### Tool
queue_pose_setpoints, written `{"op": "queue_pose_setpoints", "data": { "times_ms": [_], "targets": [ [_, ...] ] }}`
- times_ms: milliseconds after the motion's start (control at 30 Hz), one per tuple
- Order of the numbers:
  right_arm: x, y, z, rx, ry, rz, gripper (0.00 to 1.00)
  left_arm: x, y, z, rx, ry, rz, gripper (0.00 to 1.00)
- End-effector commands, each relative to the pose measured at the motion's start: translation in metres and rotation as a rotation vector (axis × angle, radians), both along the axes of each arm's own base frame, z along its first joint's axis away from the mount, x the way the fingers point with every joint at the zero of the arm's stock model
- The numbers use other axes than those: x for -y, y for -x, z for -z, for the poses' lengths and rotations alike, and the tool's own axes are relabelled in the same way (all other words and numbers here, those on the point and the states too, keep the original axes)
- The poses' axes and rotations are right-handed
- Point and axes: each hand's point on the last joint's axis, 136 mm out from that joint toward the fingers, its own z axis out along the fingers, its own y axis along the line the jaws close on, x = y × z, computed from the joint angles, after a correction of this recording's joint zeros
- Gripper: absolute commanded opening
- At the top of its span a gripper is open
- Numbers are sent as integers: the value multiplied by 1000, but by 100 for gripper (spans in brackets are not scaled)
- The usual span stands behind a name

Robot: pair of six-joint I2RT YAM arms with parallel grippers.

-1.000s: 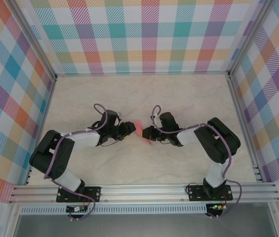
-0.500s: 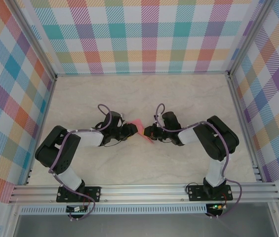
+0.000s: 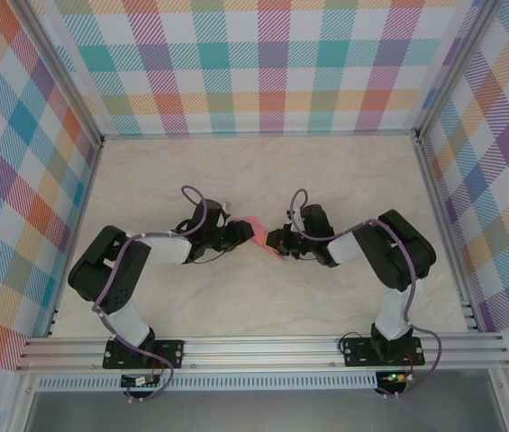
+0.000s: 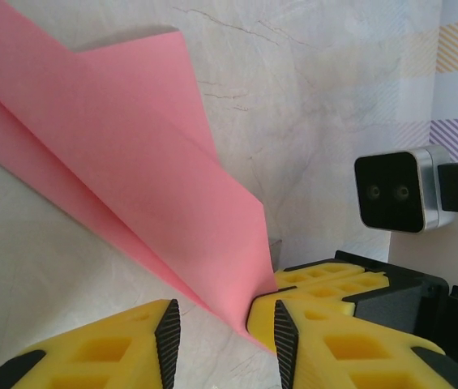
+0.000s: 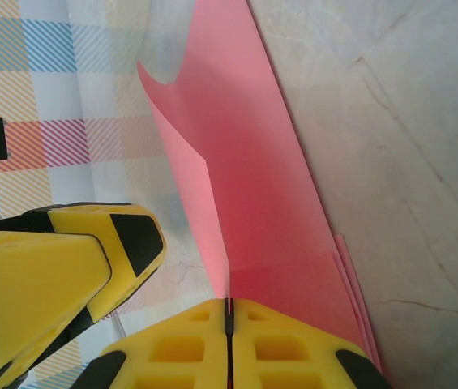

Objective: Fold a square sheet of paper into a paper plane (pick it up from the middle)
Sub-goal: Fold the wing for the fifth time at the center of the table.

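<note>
The sheet of paper is lying mid-table, creased into long folds but showing no point or wings yet; I'd judge most folding is waiting. The right hand, at its 3 o'clock, is pinching it; the left hand, at 9 o'clock, is straddling an edge, spread apart. Pale marbled table, plaid walls.

open tabletop all round; at centre, left fingers, pink sheet, right fingers close together
</note>
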Motion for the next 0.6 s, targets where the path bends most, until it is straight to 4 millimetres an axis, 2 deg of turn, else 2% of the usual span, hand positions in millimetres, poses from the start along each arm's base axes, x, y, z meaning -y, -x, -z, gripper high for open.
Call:
{"op": "queue_pose_setpoints", "data": {
  "times_ms": [0,567],
  "targets": [
    [2,2,4,-41,-29,10,7,14,-4,-7,42,23,43,38],
    [7,5,14,-143,-44,32,7,26,-11,-6,55,48,74,36]
  ]
}}
